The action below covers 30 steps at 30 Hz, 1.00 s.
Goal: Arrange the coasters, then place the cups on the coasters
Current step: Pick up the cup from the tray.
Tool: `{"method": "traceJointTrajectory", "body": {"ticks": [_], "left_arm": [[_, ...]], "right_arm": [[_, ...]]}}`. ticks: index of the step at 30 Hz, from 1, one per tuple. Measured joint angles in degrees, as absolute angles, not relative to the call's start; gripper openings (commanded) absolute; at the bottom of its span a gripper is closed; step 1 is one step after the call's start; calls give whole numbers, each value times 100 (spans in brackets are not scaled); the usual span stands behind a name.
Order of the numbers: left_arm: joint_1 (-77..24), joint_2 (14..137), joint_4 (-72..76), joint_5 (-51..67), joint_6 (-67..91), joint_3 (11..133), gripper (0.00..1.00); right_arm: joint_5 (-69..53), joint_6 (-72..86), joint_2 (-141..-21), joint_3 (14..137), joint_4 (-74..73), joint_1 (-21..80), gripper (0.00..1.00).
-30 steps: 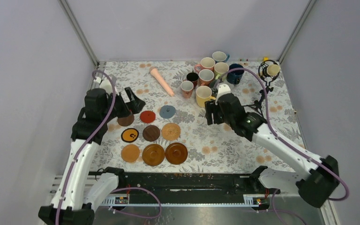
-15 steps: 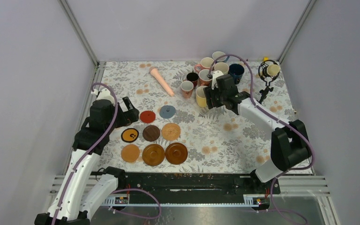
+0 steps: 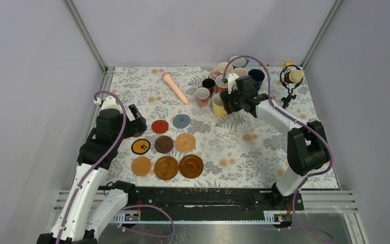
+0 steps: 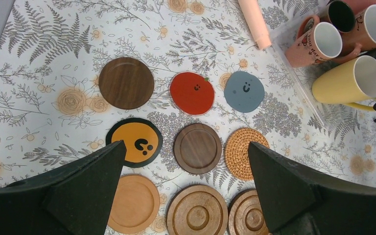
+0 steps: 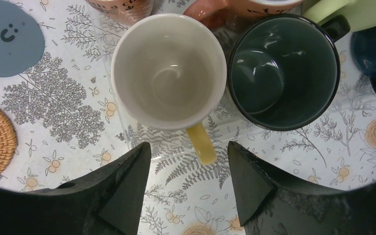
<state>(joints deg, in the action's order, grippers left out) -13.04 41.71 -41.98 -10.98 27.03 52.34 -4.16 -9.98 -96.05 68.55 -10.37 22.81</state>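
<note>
Since a second ago my right arm has stretched out over the counter (image 3: 264, 152) to the cups, and my left arm has pulled back toward the left edge.

The right fingers (image 5: 188, 152) hang partly open above the yellow cup (image 5: 169, 73), one on each side of its handle, with nothing in them. I look straight down to that cup's pale bottom. The dark green cup (image 5: 284, 68) stands touching it on the right, and I can see its glossy bottom too. A navy cup (image 5: 374, 49) and pink cups (image 4: 318, 44) crowd behind them. The group seems to stand on a clear tray (image 5: 127, 134), though I can make out only its edge.

The left fingers (image 4: 186, 147) are spread wide and hold nothing. Below them nine coasters lie in three rows of three:
- **Far row:** dark brown (image 4: 126, 82), red (image 4: 192, 93), grey-blue (image 4: 244, 91).
- **Middle row:** black with a yellow centre (image 4: 136, 142), dark brown (image 4: 197, 148), woven (image 4: 242, 152).
- **Near row:** orange wood (image 4: 133, 203) and two grooved brown ones (image 4: 196, 215).

No cup sits on any coaster yet.

The cups are packed close to the far right corner, near a microphone (image 3: 290, 81) at the right edge. A pink stick (image 3: 175, 87) lies close to them, on their left. Bare flowered counter runs between the coasters and the right edge.
</note>
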Motion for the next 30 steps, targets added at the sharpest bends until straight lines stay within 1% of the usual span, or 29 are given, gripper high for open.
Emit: {"method": "traceJointTrajectory", "body": {"ticks": [8,23,30], "left_arm": [[-1306,4180,-4244,-1264,2709,5240,99],[-1306,4254,-4327,-1450,2768,5251,99],[-1306,4248,-4364,-1514,2792,5251,99]], "right_arm": [[-572,-1221,-9878,6945,-1026,2154,64],[-829,-1525,-10088,7183,-1155,2099,55],[-963,-1612,-10283,7419,-1354,2099,53]]}}
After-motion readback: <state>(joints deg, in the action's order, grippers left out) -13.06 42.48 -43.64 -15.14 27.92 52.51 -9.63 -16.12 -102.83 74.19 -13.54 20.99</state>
